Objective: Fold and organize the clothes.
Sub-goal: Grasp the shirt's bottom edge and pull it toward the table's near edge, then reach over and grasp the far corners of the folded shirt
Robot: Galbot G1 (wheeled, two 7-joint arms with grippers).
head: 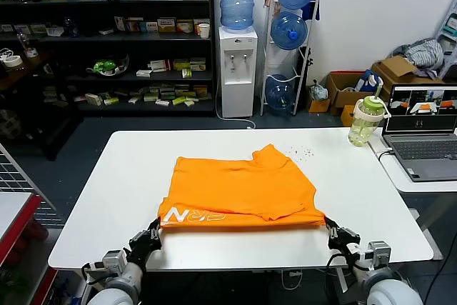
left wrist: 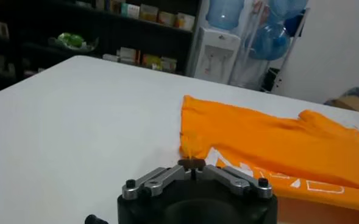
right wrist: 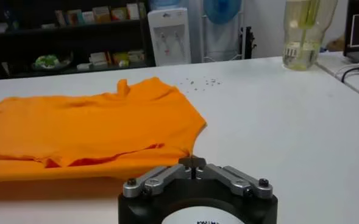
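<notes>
The clothes, one bright orange T-shirt, lie partly folded on the white table, white lettering showing along the near edge. My left gripper is shut on the shirt's near left corner; in the left wrist view its tips pinch a pulled-up point of orange cloth. My right gripper is shut on the near right corner, its tips closed on the orange fabric.
A green-lidded bottle and an open laptop stand at the table's far right. Small specks lie beyond the shirt. A water dispenser, shelves and cardboard boxes stand behind the table.
</notes>
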